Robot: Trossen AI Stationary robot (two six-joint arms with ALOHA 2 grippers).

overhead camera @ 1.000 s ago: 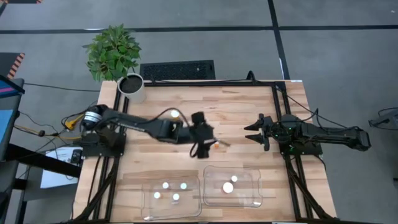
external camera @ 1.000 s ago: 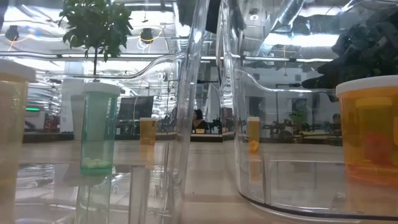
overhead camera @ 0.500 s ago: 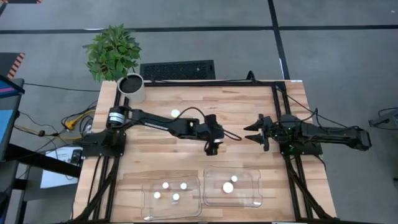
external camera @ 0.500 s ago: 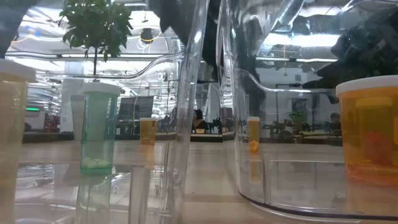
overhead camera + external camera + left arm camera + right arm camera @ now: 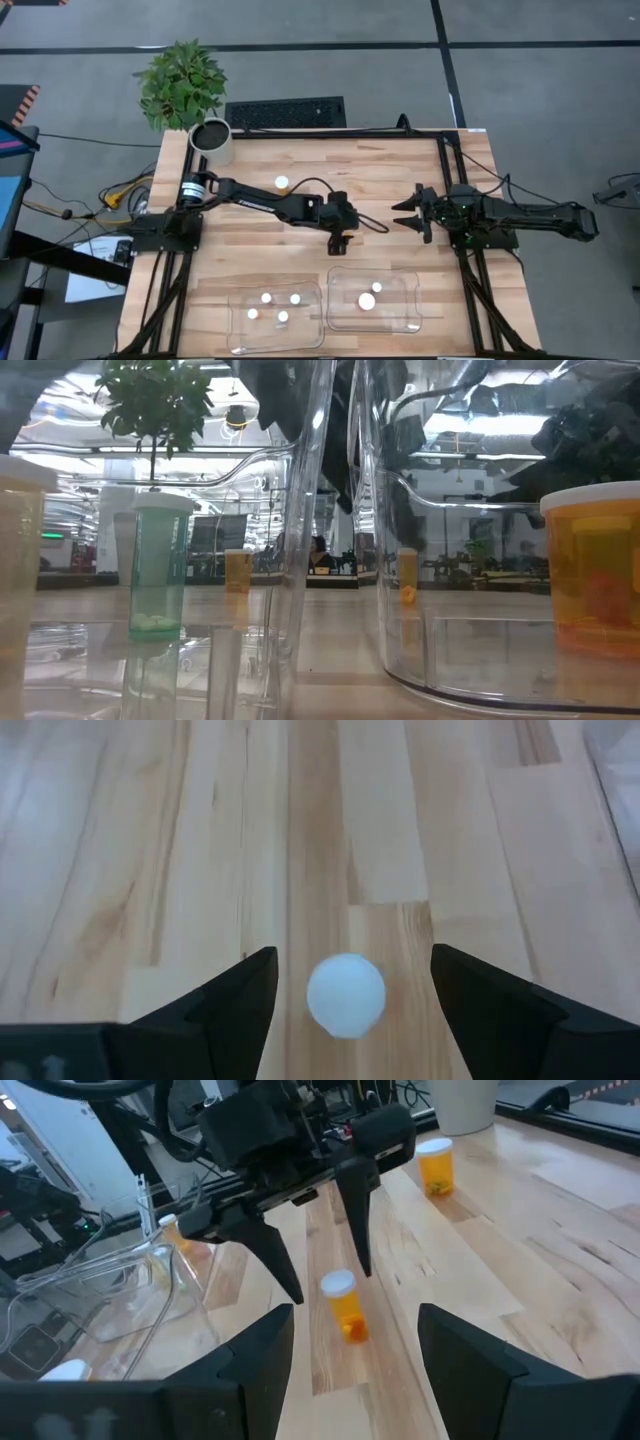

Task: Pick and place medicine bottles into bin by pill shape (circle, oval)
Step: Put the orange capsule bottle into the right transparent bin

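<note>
Here left gripper (image 5: 318, 1285) fingers (image 5: 232, 1002) straddle bottle (image 5: 345, 995), untouched.

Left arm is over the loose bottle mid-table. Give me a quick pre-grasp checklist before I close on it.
1. Left gripper open, fingers either side of the small orange bottle: ok.
2. Bottle upright, white cap centred between the fingers in the left wrist view: ok.
3. Fingers low enough to grip the body rather than the cap: cannot tell.
4. Right gripper parked apart from the bottle, open: ok.
5. Bins clear of the left arm: ok.
6. Pill shape, for choosing the bin: cannot tell.
</note>
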